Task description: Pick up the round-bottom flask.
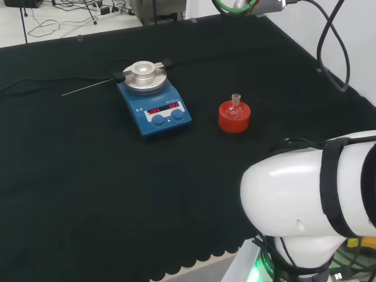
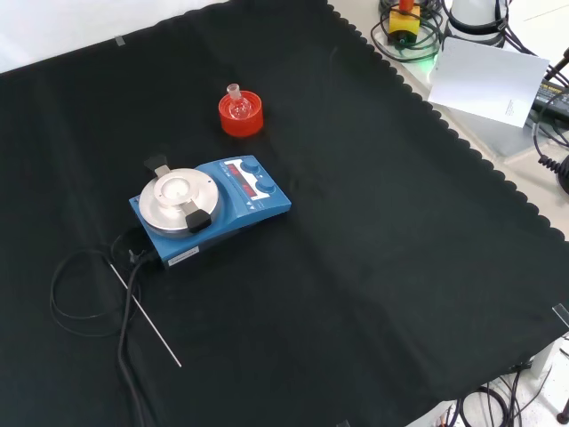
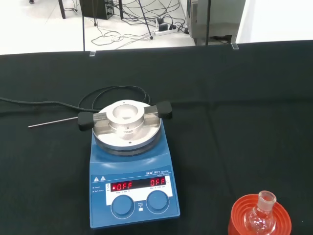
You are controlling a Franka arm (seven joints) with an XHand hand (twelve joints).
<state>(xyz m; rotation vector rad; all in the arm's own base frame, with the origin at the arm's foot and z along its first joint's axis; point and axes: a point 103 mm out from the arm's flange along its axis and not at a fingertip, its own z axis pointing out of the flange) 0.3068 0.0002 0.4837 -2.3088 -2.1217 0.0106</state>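
Flask (image 1: 235, 108) sat upright in a red ribbed stand (image 1: 234, 118) on the black cloth (image 1: 88, 176), neck up, clear glass, nothing visibly in it. Taking the blue stirrer (image 1: 155, 107) as the landmark: in the head view the stand was off to the stirrer's right, apart from it, not touching. In the front view the flask (image 2: 237, 106) and stand (image 2: 241, 116) were beyond the stirrer (image 2: 213, 205), on its knob side. In the wrist view the flask (image 3: 260, 218) in its stand (image 3: 259, 217) was nearer the camera than the stirrer (image 3: 131, 169).

Stirrer carried a round metal block (image 1: 144, 73) on its plate. A thin rod (image 2: 145, 315) lay on the cloth on the stirrer's far side from the flask, with a black cable (image 2: 84, 294) by it.

Hand: can't tell the finger state. Flask stood free.
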